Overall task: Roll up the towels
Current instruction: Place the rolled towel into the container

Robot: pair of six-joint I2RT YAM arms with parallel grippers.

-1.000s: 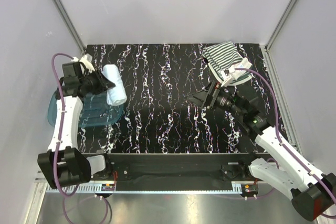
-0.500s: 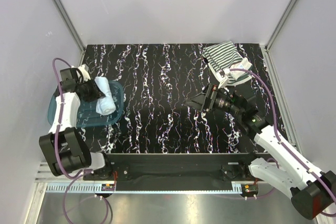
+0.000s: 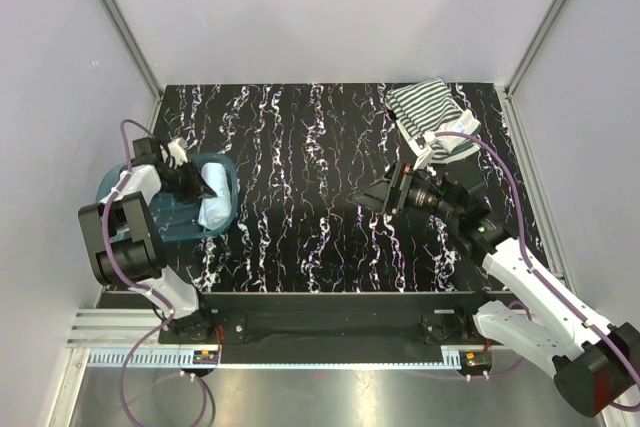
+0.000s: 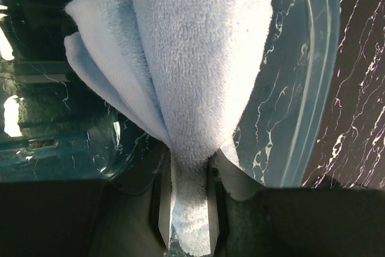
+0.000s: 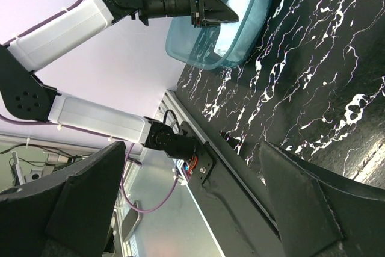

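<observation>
The left jaws pinch the blue towel (image 4: 198, 76) inside the blue tub (image 4: 316, 58). The right jaws stand wide open above the worktop (image 3: 300, 147).

Lit brightly and evenly from above, with only soft, faint shadows on the glossy black counter (image 3: 300, 147). Sharp throughout overhead. In the left wrist view, white glare patches on the tub (image 4: 313, 58), blue towel (image 4: 198, 58) crisp, bottom edge sunk in darkness. Right hand (image 5: 194, 148) blurred and silhouetted.
</observation>
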